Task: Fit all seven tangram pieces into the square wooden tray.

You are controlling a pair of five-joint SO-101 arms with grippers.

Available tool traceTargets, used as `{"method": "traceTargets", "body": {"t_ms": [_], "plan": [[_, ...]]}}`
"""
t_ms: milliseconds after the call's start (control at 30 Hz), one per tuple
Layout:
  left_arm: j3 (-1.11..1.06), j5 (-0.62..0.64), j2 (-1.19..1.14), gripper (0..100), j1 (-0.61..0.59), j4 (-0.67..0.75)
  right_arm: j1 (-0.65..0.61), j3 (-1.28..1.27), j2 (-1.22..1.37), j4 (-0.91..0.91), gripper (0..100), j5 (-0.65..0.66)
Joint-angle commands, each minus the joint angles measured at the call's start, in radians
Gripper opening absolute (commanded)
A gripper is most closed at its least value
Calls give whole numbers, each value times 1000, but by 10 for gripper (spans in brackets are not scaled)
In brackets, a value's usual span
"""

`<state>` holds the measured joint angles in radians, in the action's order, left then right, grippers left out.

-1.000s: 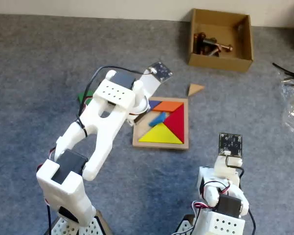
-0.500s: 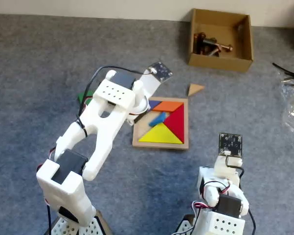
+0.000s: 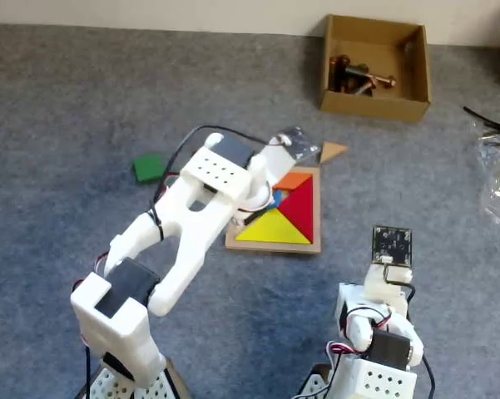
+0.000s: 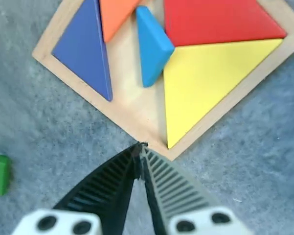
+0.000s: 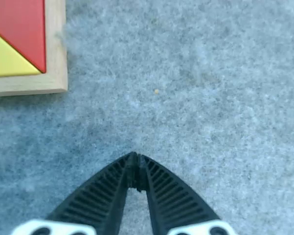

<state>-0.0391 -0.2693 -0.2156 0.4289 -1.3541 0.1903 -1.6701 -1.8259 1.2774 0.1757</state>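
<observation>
Change: left arm [image 3: 191,216] swings toward 3 o'clock, over the tray [image 3: 274,246]; green piece [image 3: 149,169] is now uncovered.
Left gripper [image 4: 139,147]: fingers pressed together, empty, tip above a tray corner.
Right gripper [image 5: 135,166]: fingers pressed together, empty, over carpet [image 5: 210,98].
Pieces: five in the tray; green piece at 9 o'clock of it, tan triangle [image 3: 333,151] at 1 o'clock.
Handling: likely light, stiff, smooth painted wood; pinch across opposite edges.
Unclear: the arm hides the tray's 9 o'clock side; whether the light-blue piece [image 4: 151,46] lies flat.

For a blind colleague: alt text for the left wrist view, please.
The shut left gripper hovers near a corner of the square wooden tray, holding a red triangle, yellow triangle, dark blue triangle, orange piece and light blue piece.
</observation>
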Motion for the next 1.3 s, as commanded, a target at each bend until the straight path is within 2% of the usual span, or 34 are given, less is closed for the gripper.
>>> {"method": "traceTargets", "body": {"t_ms": [0, 500, 767, 1267], "plan": [[10, 6, 50, 5, 16, 15, 10, -110, -10, -30, 9, -8], [8, 6, 48, 5, 16, 137, 10, -110, -10, -30, 9, -8], [-35, 6, -50, 5, 47, 304, 10, -110, -10, -30, 9, -8], [-1, 6, -87, 5, 54, 305, 10, -110, -10, -30, 9, -8]]}}
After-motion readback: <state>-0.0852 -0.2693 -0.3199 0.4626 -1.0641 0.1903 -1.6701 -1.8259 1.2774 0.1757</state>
